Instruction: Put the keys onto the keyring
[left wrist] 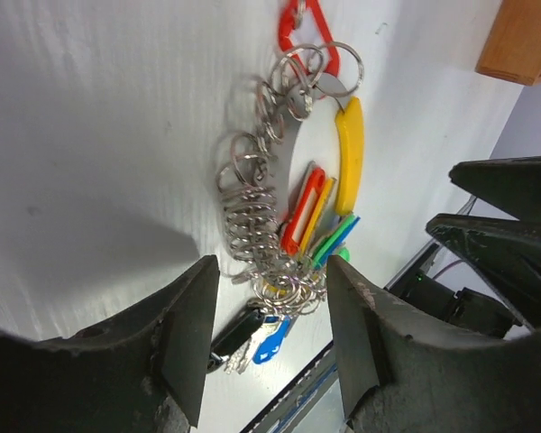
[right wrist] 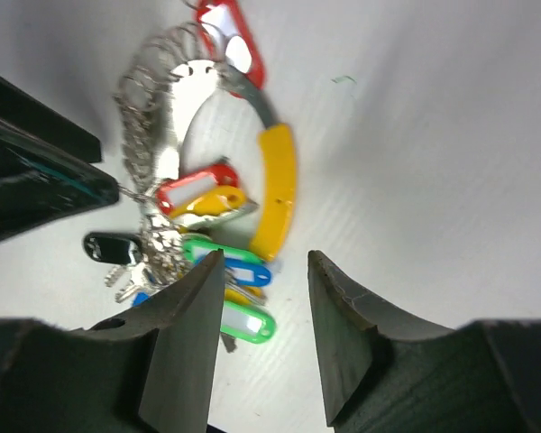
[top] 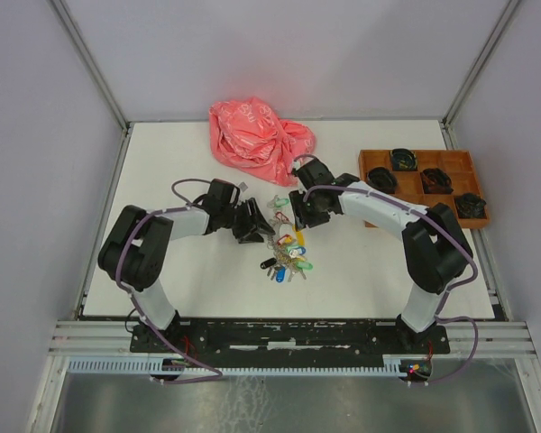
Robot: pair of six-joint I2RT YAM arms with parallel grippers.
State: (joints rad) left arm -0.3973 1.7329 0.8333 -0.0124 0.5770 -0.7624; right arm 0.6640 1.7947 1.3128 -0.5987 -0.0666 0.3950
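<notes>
White table (top: 162, 162). Pink bag (top: 257, 135) at the middle of the far edge. Brown tray (top: 424, 185) along the right edge, near the far corner. Left gripper (top: 255, 225) and right gripper (top: 299, 215) at mid-table, flanking the keyring (top: 287, 248), fingers of both spread, gripping nothing. Red-tagged key (left wrist: 305, 27) touching the keyring's far-end rings. Green-tagged key (top: 278, 204) just beyond, toward the far edge.

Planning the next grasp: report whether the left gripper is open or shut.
Open. The left gripper has its fingers standing apart, the keyring showing through the gap, nothing clamped.
</notes>
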